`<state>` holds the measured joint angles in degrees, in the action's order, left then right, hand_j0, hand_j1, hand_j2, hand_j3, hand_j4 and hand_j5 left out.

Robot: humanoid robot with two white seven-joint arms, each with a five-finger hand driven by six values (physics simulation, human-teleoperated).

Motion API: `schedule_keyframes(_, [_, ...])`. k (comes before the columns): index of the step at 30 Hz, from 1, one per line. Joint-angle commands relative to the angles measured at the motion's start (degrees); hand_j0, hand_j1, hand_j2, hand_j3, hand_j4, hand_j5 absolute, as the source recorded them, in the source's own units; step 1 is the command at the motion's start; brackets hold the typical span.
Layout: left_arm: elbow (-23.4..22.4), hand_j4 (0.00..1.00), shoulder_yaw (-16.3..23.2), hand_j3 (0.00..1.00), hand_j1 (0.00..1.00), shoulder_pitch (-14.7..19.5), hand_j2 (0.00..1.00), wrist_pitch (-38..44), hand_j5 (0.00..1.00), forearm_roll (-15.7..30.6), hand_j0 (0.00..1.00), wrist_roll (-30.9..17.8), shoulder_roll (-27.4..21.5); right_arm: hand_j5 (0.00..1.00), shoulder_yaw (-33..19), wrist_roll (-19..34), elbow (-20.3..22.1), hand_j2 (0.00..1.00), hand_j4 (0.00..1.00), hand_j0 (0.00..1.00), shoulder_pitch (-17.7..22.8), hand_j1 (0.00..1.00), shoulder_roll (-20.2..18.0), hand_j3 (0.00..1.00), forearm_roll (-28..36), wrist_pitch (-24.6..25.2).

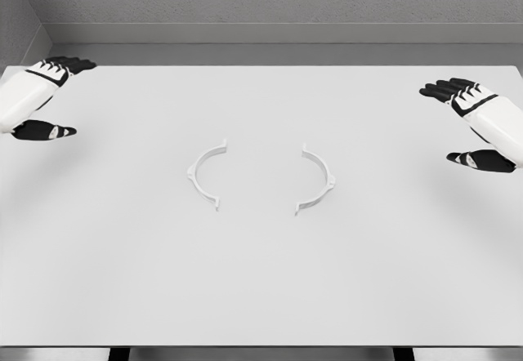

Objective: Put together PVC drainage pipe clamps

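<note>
A white table (261, 296) fills most of the head view, with a grey textured wall behind its far edge and a thin dark gap under its near edge. Wide bare surface lies on every side of the two clamp pieces at its middle.

At the table's far left edge hangs the left hand (39, 91), white-shelled with black fingers (69, 64), spread loosely and holding nothing; its thumb points inward over the table. It is well apart from the left clamp half (204, 173), a thin white arc left of the table's centre, its open side facing right. Facing it across a clear gap lies the right clamp half (317, 179), bowed the other way, the two not touching. Each seems to carry a small tab on its outer curve, though the detail is too fine to be sure.

At the table's right edge hovers the right hand (478, 128), fingers likewise relaxed and empty, well apart from the right clamp half.
</note>
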<state>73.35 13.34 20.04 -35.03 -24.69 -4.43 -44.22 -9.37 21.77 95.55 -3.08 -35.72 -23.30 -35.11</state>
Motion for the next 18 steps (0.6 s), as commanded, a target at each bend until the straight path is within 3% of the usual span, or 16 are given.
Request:
schedule_keyframes(1, [1.0,1.00,0.2,1.00,1.00,-0.2,1.00,0.0,1.00,0.3,1.00,0.0,0.0,1.00,0.3,0.1,0.2,1.00,1.00,1.00,0.0,1.00,0.0,1.00,0.0,0.1])
schedule_keyframes(3, [1.0,1.00,0.1,1.00,1.00,-0.4,1.00,0.0,1.00,0.3,1.00,0.0,0.0,1.00,0.9,0.0,0.2,1.00,1.00,1.00,-0.6,1.00,0.0,1.00,0.3,0.1])
schedule_keyframes(6, [1.2,1.00,0.4,1.00,1.00,-0.4,1.00,0.0,1.00,0.3,1.00,0.0,0.5,1.00,8.8,0.8,-1.3,1.00,1.00,1.00,-8.1,1.00,2.2,1.00,-0.4,0.1])
schedule_keyframes(7, [1.1,1.00,1.3,1.00,1.00,-0.1,1.00,0.0,1.00,0.3,1.00,0.0,1.9,1.00,12.3,8.5,-2.9,1.00,1.00,1.00,-13.4,1.00,4.7,1.00,-5.1,0.1])
schedule_keyframes(8, [1.1,1.00,1.4,1.00,1.00,-0.1,1.00,0.0,1.00,0.3,1.00,0.0,2.2,1.00,12.8,9.0,-3.1,1.00,1.00,1.00,-13.9,1.00,5.1,1.00,-5.4,0.1])
schedule_keyframes(9, [1.1,1.00,1.8,1.00,1.00,0.4,1.00,0.0,1.00,0.1,1.00,0.0,4.1,1.00,15.3,9.5,-6.6,1.00,1.00,1.00,-17.8,1.00,7.2,1.00,-8.0,0.1])
schedule_keyframes(10, [1.1,1.00,2.0,1.00,1.00,0.4,1.00,0.0,1.00,0.1,1.00,0.0,5.4,1.00,18.0,9.6,-12.8,1.00,1.00,1.00,-22.7,1.00,10.5,1.00,-12.0,0.1])
schedule_keyframes(12, [1.0,1.00,2.2,1.00,1.00,0.8,1.00,0.0,1.00,-0.7,1.00,0.0,7.0,1.00,20.5,9.6,-20.1,1.00,1.00,1.00,-27.2,1.00,13.8,1.00,-13.9,0.1])
schedule_keyframes(18, [3.2,1.00,3.4,1.00,1.00,0.3,1.00,0.0,1.00,-0.7,1.00,0.0,8.3,1.00,24.6,9.5,-21.0,1.00,1.00,1.00,-26.9,1.00,13.1,1.00,-16.9,0.1])
